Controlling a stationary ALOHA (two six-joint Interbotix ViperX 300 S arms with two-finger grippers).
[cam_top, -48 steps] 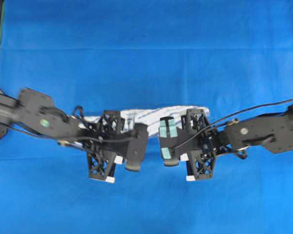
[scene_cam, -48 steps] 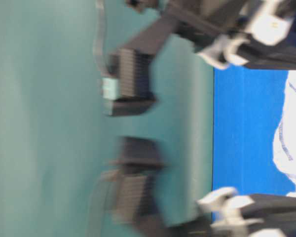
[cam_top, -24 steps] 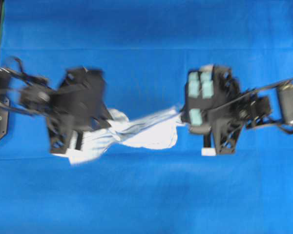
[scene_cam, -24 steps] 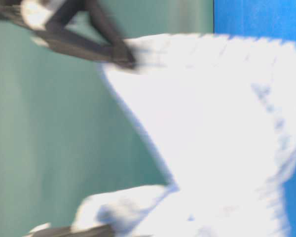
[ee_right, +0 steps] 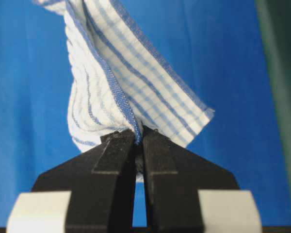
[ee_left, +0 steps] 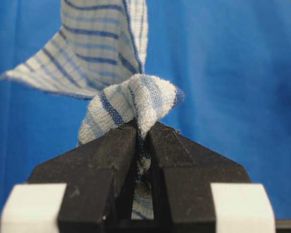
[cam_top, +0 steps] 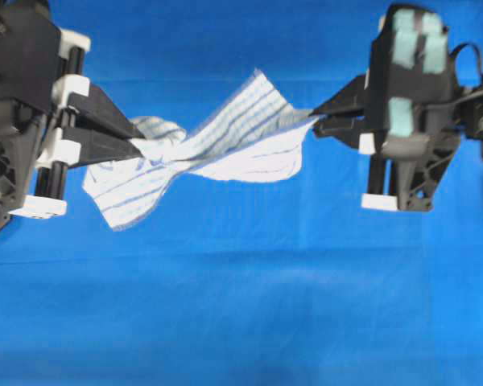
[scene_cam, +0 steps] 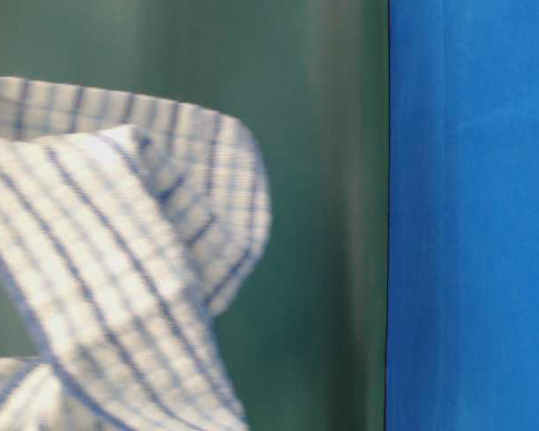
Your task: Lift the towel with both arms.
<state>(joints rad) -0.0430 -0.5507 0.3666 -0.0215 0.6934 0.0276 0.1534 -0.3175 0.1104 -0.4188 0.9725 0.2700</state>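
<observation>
The blue-covered bench fills the overhead view, and the towel hangs above it, strung between the two arms with no part visibly resting on the covering. In the table-level view the checked cloth billows in front of the dark green backdrop, level with the camera or higher, which supports the judgement that it is airborne.

The relation that matters is the towel's long axis: it runs left to right across the overhead view, from one pincer to the other, twisted near the middle, with a loose corner drooping below the left end. Each arm holds its own end, so neither is nearer; the cloth hangs between the two.

The left pincer is clamped on a bunched fold of towel, the cloth squeezed between both fingers and puffing out just beyond the tips. The right pincer is likewise clamped on the opposite edge, a thinner pinch of hem caught near the fingertips.

Judged from this, the lift is essentially achieved. Any further rise calls for both arms going up evenly; pulling further apart along that axis risks dragging the thin hem out of the right pincer.
</observation>
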